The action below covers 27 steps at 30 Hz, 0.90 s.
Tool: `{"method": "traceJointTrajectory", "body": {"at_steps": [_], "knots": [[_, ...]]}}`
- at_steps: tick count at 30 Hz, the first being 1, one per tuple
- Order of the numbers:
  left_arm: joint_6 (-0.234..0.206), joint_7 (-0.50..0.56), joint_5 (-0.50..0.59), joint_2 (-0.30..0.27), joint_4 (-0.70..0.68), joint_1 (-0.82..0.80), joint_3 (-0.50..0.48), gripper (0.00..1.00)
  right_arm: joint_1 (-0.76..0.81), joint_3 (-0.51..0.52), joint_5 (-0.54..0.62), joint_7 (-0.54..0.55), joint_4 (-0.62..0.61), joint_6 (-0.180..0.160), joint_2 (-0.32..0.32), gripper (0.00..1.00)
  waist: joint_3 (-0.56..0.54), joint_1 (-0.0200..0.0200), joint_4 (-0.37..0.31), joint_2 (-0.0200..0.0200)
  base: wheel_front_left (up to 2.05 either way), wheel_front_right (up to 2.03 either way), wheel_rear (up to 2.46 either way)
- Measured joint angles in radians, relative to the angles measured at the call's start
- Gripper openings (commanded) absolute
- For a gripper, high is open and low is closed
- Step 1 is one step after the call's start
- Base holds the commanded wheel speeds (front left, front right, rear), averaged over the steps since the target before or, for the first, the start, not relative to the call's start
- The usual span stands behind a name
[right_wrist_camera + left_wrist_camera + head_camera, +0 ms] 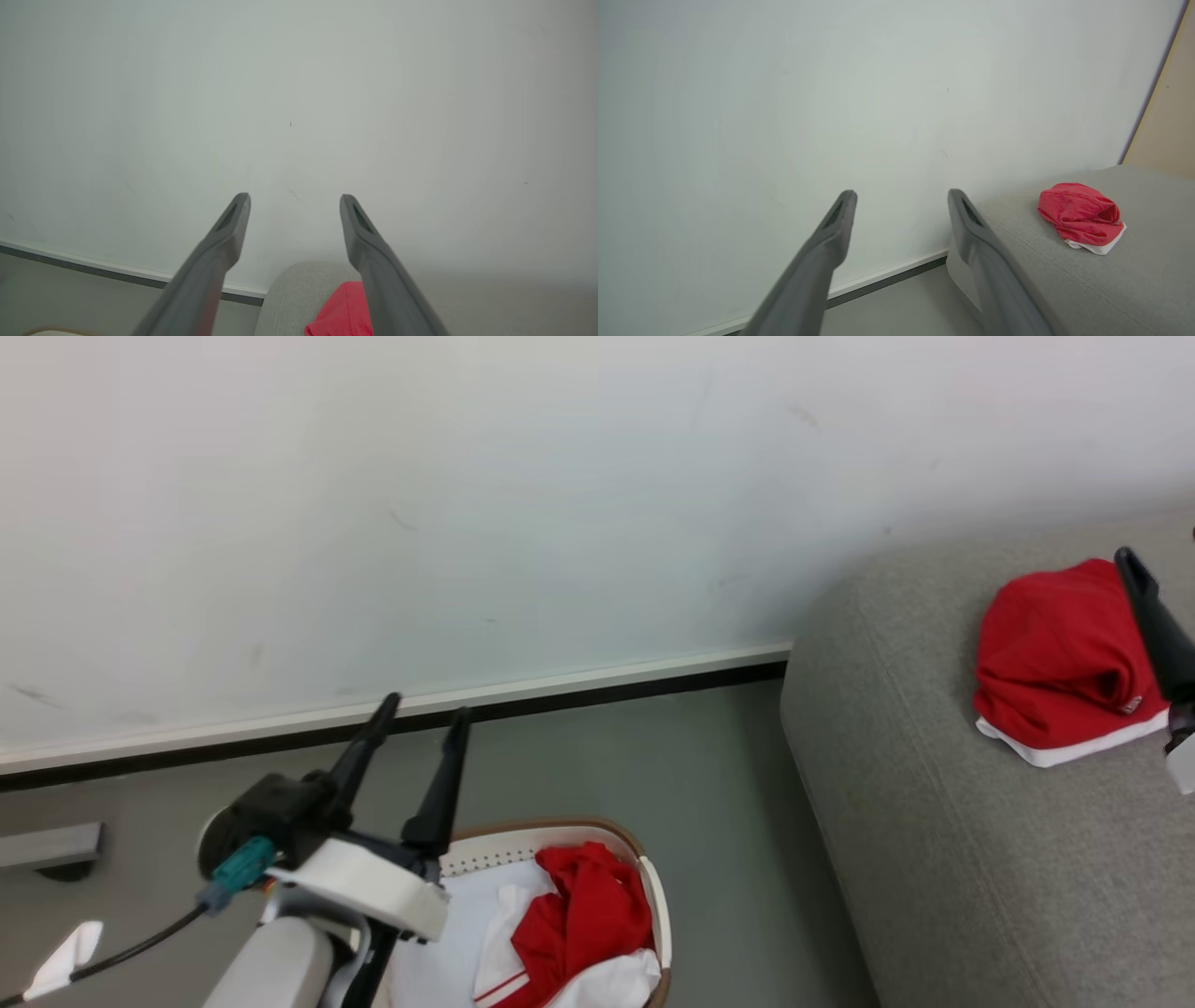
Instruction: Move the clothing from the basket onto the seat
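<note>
Red and white clothing (579,924) lies crumpled in the cream basket (653,887) at the bottom of the head view, on a white liner. One red garment with a white edge (1060,658) rests on the grey seat (934,821) at the right; it also shows as a red garment (1080,217) in the left wrist view and a red garment (343,312) in the right wrist view. My left gripper (425,714) (901,198) hangs open and empty above the basket's left side, pointing at the wall. My right gripper (294,200) is open above the seat, its finger (1153,616) beside the red garment.
A white wall (467,504) with a pale skirting and dark strip (579,691) runs behind. Grey floor (728,784) lies between the basket and the seat. A grey object (47,849) sits on the floor at far left.
</note>
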State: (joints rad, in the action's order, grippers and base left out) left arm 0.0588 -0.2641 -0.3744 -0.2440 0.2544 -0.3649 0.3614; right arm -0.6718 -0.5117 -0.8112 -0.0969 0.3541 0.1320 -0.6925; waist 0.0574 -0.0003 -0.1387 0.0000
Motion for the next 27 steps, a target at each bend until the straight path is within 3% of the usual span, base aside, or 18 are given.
{"method": "traceJointTrajectory", "body": {"at_steps": [4, 15, 21, 27], "knots": [[-0.021, 0.0, 0.005, 0.003, 0.008, 0.047, -0.067, 1.0, 0.097, 0.069, 0.045, -0.07, -0.036, 0.0, 0.069, 1.0, -0.026, 0.0001, 0.03, 0.0, 0.0, 0.0, 0.0], [-0.048, 0.0, 0.061, 0.03, -0.001, 0.193, -0.239, 1.0, 0.416, 0.26, 0.18, -0.16, -0.119, 0.0, 0.367, 1.0, -0.072, 0.0002, 0.081, 0.0, 0.0, 0.0, 0.0], [-0.055, 0.0, 0.12, 0.068, -0.021, 0.25, -0.319, 1.0, 0.526, 0.309, 0.304, -0.165, -0.146, 0.0, 0.485, 1.0, -0.079, 0.0002, 0.091, 0.0, 0.0, 0.0, 0.0], [-0.051, 0.0, 0.194, 0.104, -0.011, 0.297, -0.357, 1.0, 0.575, 0.328, 0.423, -0.165, -0.142, 0.0, 0.552, 1.0, -0.081, 0.0003, 0.088, 0.0, 0.0, 0.0, 0.0]]}}
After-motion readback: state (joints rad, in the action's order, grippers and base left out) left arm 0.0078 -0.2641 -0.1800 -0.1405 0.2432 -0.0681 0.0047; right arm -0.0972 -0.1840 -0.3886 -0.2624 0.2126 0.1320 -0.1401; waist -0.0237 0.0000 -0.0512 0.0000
